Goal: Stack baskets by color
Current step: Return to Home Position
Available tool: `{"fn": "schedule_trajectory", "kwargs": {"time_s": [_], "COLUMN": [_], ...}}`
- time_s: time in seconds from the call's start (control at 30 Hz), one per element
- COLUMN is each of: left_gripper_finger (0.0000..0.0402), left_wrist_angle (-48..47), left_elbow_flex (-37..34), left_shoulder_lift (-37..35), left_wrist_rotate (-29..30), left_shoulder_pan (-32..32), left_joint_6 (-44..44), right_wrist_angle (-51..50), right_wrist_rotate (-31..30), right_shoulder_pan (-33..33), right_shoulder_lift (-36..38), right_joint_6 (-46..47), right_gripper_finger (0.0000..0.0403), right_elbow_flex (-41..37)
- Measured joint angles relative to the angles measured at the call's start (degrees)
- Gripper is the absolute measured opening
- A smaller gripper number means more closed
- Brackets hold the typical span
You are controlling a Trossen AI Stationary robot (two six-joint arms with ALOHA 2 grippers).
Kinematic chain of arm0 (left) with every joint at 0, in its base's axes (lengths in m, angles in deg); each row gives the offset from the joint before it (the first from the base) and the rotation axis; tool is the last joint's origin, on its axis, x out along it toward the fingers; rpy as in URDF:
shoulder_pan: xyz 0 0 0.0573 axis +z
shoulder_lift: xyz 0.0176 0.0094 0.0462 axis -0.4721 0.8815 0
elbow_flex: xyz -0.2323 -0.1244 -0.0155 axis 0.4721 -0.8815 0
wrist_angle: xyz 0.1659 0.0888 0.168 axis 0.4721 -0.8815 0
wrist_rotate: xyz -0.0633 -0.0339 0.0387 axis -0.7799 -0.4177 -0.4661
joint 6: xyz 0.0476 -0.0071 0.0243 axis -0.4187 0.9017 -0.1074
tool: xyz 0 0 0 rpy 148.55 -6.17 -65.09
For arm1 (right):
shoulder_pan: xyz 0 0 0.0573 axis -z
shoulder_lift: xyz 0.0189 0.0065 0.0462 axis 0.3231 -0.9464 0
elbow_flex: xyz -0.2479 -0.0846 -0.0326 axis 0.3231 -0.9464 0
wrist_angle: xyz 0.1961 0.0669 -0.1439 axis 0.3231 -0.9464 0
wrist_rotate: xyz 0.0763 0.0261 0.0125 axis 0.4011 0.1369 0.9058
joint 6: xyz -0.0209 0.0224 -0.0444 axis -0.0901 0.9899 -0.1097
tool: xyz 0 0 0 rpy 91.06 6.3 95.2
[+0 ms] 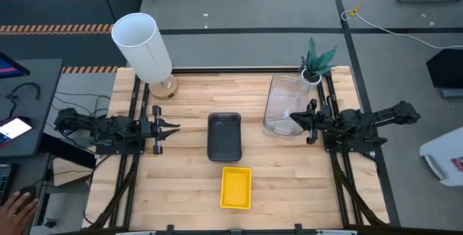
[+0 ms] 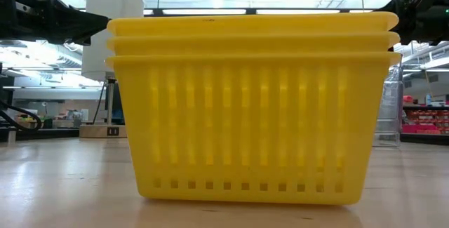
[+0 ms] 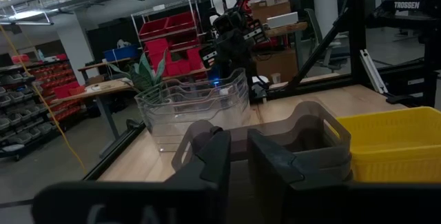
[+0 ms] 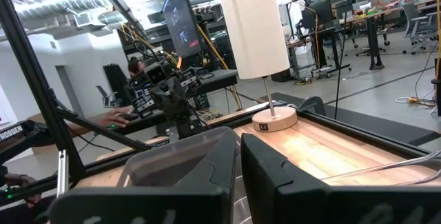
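Note:
Three yellow baskets (image 2: 252, 109) sit nested in one stack (image 1: 236, 187) near the table's front edge. A stack of dark grey baskets (image 1: 224, 136) rests on the table's middle. A stack of clear baskets (image 1: 282, 105) stands at the far right. My left gripper (image 1: 173, 129) hovers level at the table's left side, slightly open and holding nothing, pointing at the grey stack (image 3: 310, 134). My right gripper (image 1: 295, 116) hovers level at the right, shut and holding nothing, its fingers above the clear stack's near edge.
A white cylindrical lamp (image 1: 145, 47) on a round wooden base stands at the far left corner. A small green plant (image 1: 318, 60) stands at the far right corner. Black rails run along both table sides. Bare wood lies between the stacks and the left arm.

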Motion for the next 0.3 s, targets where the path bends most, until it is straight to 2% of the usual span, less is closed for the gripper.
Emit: {"fn": "schedule_trajectory", "kwargs": {"time_s": [0.3], "left_gripper_finger": [0.0052], "left_wrist_angle": [0.0], "left_elbow_flex": [0.0], "left_shoulder_lift": [0.0], "left_wrist_rotate": [0.0], "left_shoulder_pan": [0.0], "left_joint_6": [0.0], "right_wrist_angle": [0.0], "right_wrist_rotate": [0.0], "right_shoulder_pan": [0.0], "right_shoulder_lift": [0.0], "right_joint_6": [0.0], "right_gripper_finger": [0.003], "right_elbow_flex": [0.0]}}
